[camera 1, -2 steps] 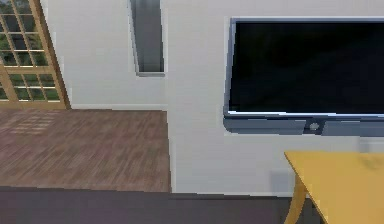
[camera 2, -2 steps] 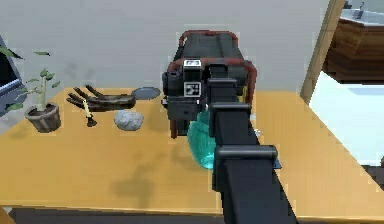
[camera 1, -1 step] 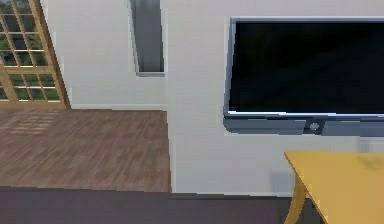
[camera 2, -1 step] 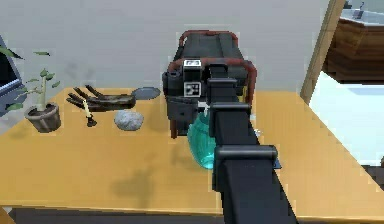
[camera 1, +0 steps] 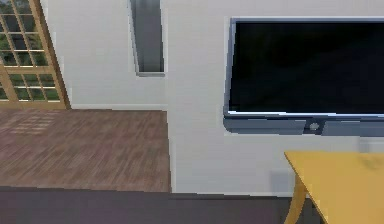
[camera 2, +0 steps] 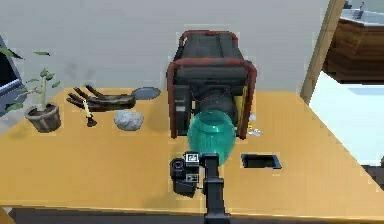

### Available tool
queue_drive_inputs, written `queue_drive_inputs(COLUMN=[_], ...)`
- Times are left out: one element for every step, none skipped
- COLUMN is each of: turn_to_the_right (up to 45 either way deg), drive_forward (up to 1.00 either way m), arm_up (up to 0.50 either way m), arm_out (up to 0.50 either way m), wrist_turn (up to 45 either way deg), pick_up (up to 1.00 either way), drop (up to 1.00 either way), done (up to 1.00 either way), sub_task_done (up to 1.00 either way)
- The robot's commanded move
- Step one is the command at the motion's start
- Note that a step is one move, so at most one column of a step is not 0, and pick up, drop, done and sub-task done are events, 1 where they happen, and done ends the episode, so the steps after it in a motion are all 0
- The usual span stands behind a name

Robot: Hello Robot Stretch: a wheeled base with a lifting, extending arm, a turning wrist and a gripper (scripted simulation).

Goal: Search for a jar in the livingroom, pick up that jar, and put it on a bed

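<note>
Two thin fingers point(camera 2: 176, 178) are sitting at the far end of the gripper point(camera 2: 180, 181). We are unable to tell how they are set or whether they are holding anything, because the jar is standing right behind them on the table.

We are seeing the jar point(camera 2: 213, 136), rounded and teal, resting on the yellow table point(camera 2: 300, 190) directly in front of the box point(camera 2: 212, 70), a dark case with a red frame. The gripper is lying just in front of the jar, on the side away from the box, and the dark arm point(camera 2: 216, 205) is running from it to the arm side view's bottom edge.

Right of the box and a little forward, a flat black rectangle point(camera 2: 260, 160) is lying on the tabletop. Just left of the box, a grey lump point(camera 2: 128, 120) is sitting in front of a grey disc point(camera 2: 147, 93) and a dark branching ornament point(camera 2: 100, 100). Well left of the box, a potted plant point(camera 2: 42, 102) is standing.

In the forward view we are looking at a dark television point(camera 1: 305, 65) hanging on a white wall above the table's corner, with wooden floor point(camera 1: 80, 150) to its left.
</note>
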Motion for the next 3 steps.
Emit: queue_drive_inputs(turn_to_the_right=[0.0,0.0,0.0], drive_forward=[0.0,0.0,0.0], arm_up=[0.0,0.1,0.14], arm_out=[0.0,0.0,0.0], wrist_turn=[0.0,0.0,0.0], pick_up=[1.0,0.0,0.0], drop=[0.0,0.0,0.0], done=[0.0,0.0,0.0], sub_task_done=[0.0,0.0,0.0])
